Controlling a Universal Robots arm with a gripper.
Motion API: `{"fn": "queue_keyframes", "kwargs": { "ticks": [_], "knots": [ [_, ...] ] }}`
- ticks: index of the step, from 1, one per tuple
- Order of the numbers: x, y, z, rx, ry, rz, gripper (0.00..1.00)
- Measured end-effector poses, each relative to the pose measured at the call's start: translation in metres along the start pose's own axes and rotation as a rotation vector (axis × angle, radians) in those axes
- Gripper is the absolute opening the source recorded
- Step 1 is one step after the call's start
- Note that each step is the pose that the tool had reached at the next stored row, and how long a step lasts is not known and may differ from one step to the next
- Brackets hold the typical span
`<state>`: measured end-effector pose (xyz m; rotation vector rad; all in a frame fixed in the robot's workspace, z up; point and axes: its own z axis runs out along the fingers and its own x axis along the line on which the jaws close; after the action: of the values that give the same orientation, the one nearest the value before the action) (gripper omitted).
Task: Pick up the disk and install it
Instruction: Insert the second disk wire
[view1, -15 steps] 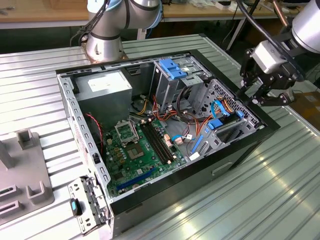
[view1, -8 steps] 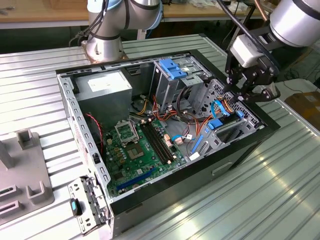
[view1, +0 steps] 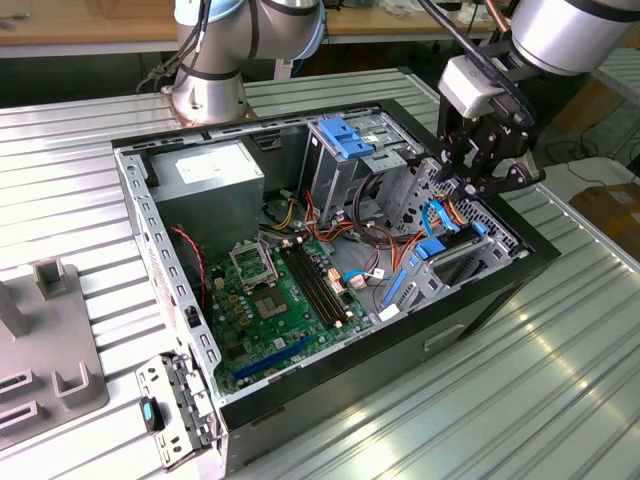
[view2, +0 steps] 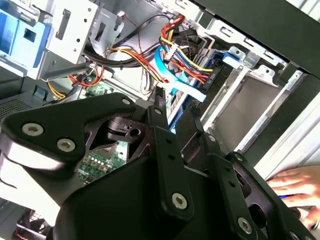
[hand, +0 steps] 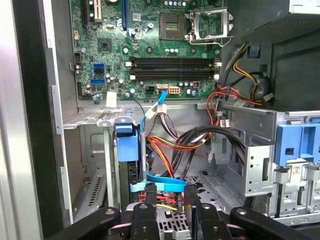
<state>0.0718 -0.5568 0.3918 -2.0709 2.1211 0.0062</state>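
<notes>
The disk (hand: 127, 150), a dark drive with bright blue rails, stands on edge inside the lower drive bay of the open computer case (view1: 500, 290). In the exterior view the disk (view1: 432, 247) lies in the bay at the case's right end. My gripper (view1: 472, 182) hovers just above that bay. Its black fingers (hand: 151, 202) are a little apart, open, with nothing gripped. In the first wrist view the gripper (hand: 171, 200) is beside the disk, and a thin blue cable (hand: 165, 181) crosses just in front of the tips. The gripper (view2: 175, 111) points into the bay.
A light-blue latch plate on a grey cage (view1: 345, 140) stands beside the bay. Red, yellow and black wires (hand: 175, 145) hang between bay and motherboard (view1: 280, 300). A grey fixture (view1: 50, 350) sits at the exterior view's left. A person's hand (view2: 295, 187) rests outside the case.
</notes>
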Motion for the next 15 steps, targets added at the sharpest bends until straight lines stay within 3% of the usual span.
{"fn": "queue_keyframes", "kwargs": {
  "ticks": [1,2,3,4,10,15],
  "knots": [
    [0.0000,0.0000,0.0000,0.0000,0.0002,0.000,0.36],
    [0.0000,0.0000,0.0001,-0.0083,0.0006,0.001,0.36],
    [0.0001,-0.0008,0.0008,-0.0698,0.0024,0.009,0.36],
    [0.0000,-0.0008,0.0007,-0.0767,0.0027,0.010,0.36],
    [0.0001,-0.0008,0.0008,-0.0866,0.0030,0.011,0.36],
    [0.0001,-0.0008,0.0008,-0.1002,0.0035,0.013,0.36]
  ]
}}
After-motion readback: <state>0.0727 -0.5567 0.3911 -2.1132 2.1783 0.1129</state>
